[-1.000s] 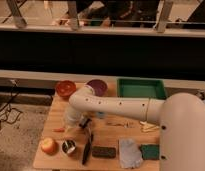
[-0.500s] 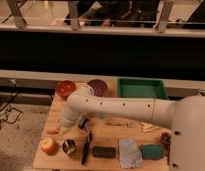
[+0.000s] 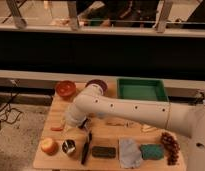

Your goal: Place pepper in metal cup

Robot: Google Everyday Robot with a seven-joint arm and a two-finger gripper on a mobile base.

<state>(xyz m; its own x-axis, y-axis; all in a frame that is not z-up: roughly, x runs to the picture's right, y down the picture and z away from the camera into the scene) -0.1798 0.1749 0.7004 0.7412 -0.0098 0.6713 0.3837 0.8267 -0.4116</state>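
Carry step in hand: gripper (image 3: 71,126) holds the pepper (image 3: 57,128); next, carry it to the cup (image 3: 70,147).

1. One view only, set high behind the arm (image 3: 126,109), looking forward and down.
2. It takes in the whole counter (image 3: 56,112) at middling range; the hand (image 3: 72,126) sits left of centre.

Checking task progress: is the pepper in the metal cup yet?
No: the pepper is held above the table near its left edge, apart from the metal cup, with the tool holding the pepper.
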